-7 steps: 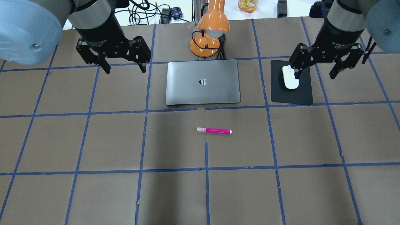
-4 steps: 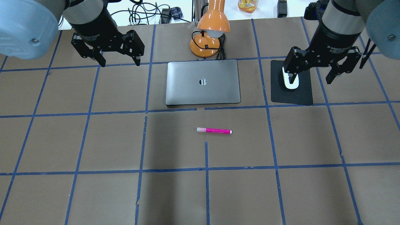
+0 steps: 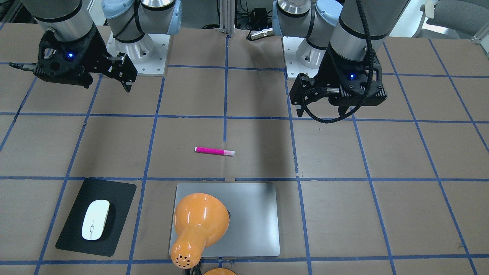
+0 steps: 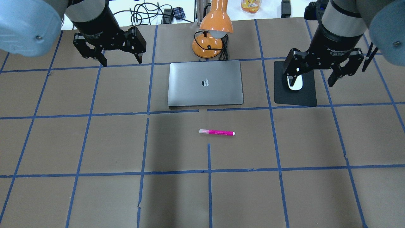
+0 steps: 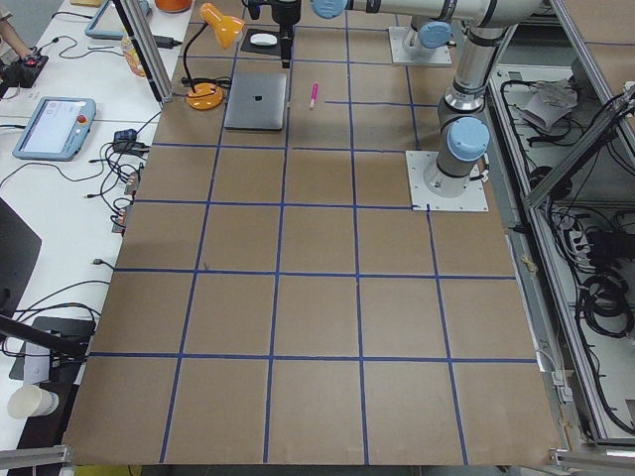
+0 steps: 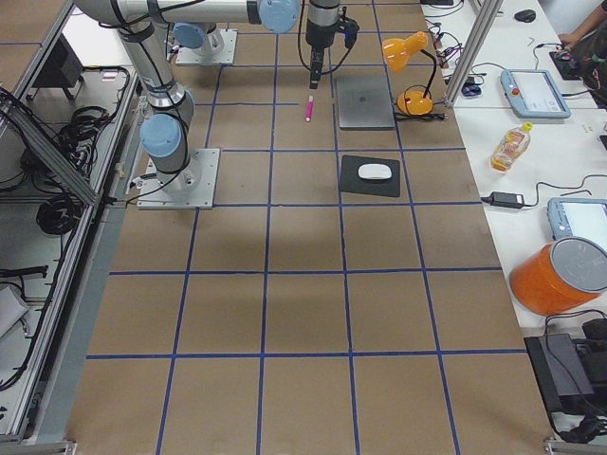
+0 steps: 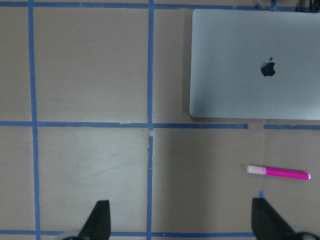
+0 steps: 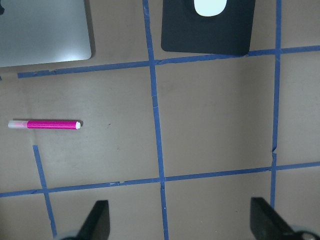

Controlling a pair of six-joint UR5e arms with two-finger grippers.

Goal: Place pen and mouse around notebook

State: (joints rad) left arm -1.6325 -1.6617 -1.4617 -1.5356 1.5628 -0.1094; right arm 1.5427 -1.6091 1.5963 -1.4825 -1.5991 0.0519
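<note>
The pink pen [image 4: 217, 132] lies flat on the brown table, in front of the closed silver notebook [image 4: 205, 83]. The white mouse [image 3: 95, 219] rests on a black pad to the notebook's right as seen from overhead. There my right gripper [image 4: 311, 83] hangs open above the pad, one finger covering part of the mouse [image 4: 295, 85]. My left gripper [image 4: 121, 60] is open and empty, high over the table to the left of the notebook. In the wrist views the pen [image 7: 278, 172] [image 8: 45, 124] lies well ahead of the open fingers.
An orange desk lamp [image 4: 212, 34] stands right behind the notebook. The black mouse pad [image 4: 300, 98] lies by a blue tape line. Cables [image 4: 142, 12] lie past the table's far edge.
The left gripper has drifted toward the far edge. The right gripper has shifted left and now covers more of the mouse in the overhead view. Both stay open; pen, mouse and notebook are unmoved.
</note>
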